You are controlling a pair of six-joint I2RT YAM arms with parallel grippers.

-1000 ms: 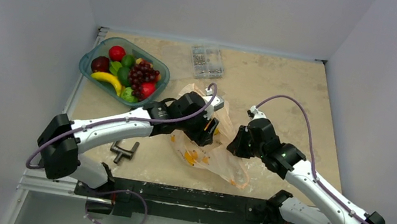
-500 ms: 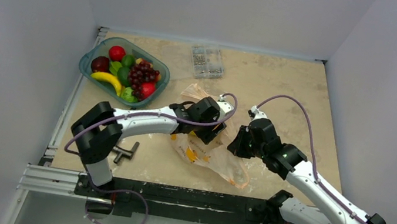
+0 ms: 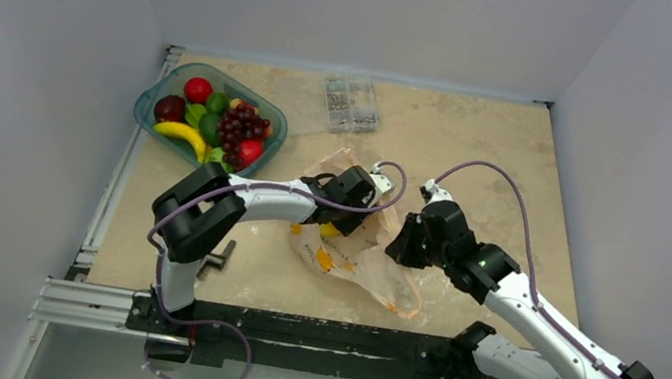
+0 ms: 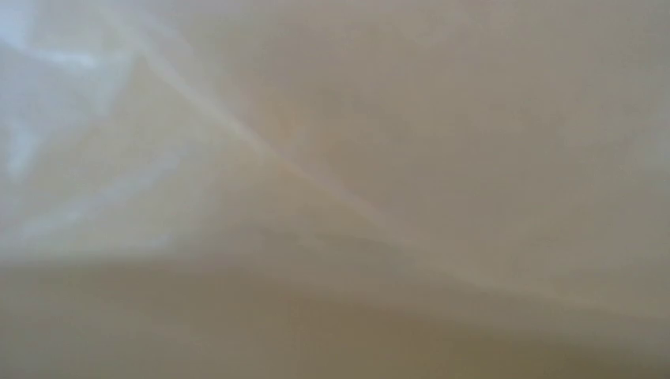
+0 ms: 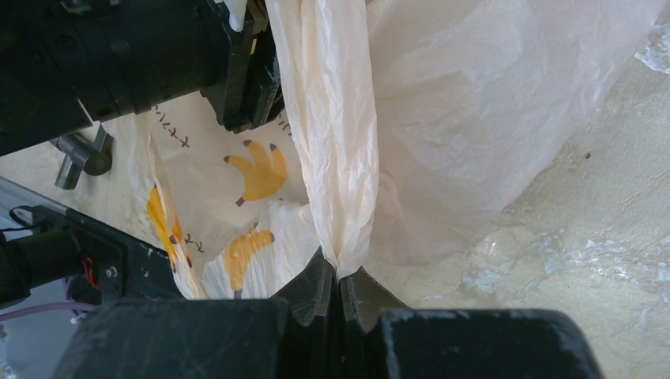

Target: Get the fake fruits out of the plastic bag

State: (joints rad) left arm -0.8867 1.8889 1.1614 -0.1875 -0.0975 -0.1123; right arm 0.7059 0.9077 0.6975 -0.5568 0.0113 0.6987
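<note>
- Folding tighter than a second before, the left arm had drawn its elbow inward, below the teal tray [image 3: 142,103] where the fake fruits [image 3: 221,122] lay heaped.
- Left pincer [image 3: 361,211] sat buried in the mouth of the plastic bag [image 3: 371,265]. Its wrist view showed only blurred film, so I could not tell its opening, nor whether fruit remained inside.
- Crumpled mid-bench [image 3: 480,141], the bag looked thin, light and slippery, likely to drag along unless pinned. It seemed best held at a gathered edge.
- Right pincer [image 5: 340,272] was clamped tight on such a gathered fold at the bag's right side.
</note>
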